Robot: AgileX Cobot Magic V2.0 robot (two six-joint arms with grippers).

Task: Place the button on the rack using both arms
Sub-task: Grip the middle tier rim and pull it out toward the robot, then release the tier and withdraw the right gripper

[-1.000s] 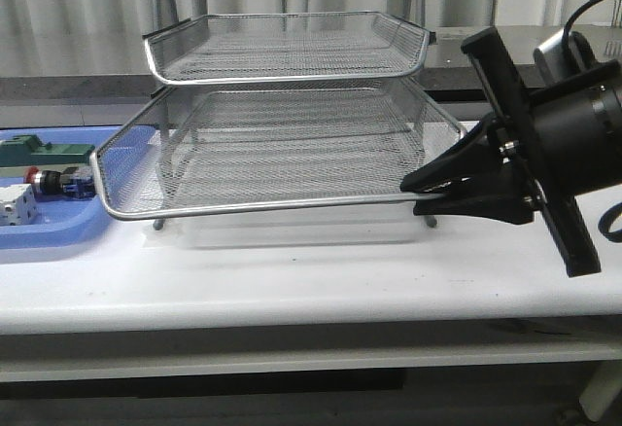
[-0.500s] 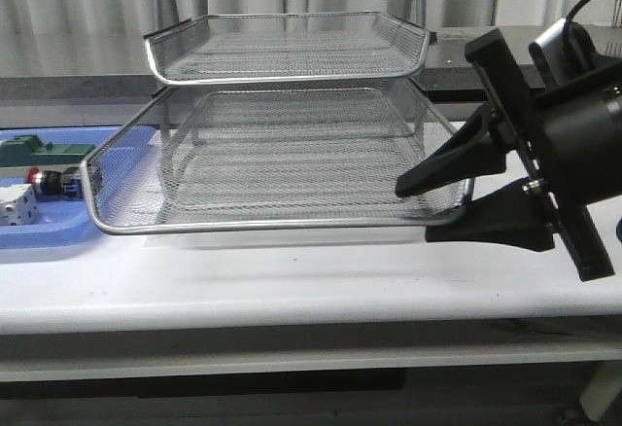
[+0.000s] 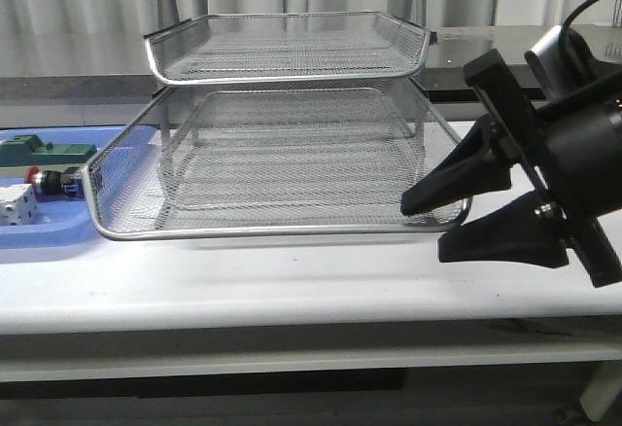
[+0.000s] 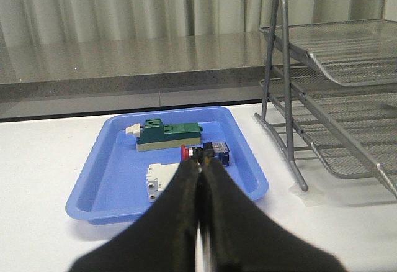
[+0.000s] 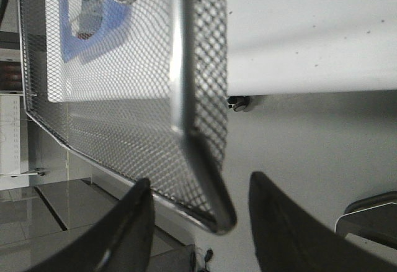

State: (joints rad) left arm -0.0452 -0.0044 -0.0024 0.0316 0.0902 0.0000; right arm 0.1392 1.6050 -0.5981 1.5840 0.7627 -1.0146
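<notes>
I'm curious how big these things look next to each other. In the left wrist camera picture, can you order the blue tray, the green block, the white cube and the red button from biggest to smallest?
1. Blue tray
2. Green block
3. White cube
4. Button, though the left gripper hides part of it, so its place against the cube is unsure.

We note white table (image 3: 292, 285) bearing flat blue tray (image 4: 118, 166) at its left end. In tray: green block (image 4: 169, 135) toward rear, white cube (image 4: 157, 181) nearer front, apart. We record grey counter ledge (image 4: 124, 67) behind, pale curtain (image 4: 124, 5) beyond.
</notes>
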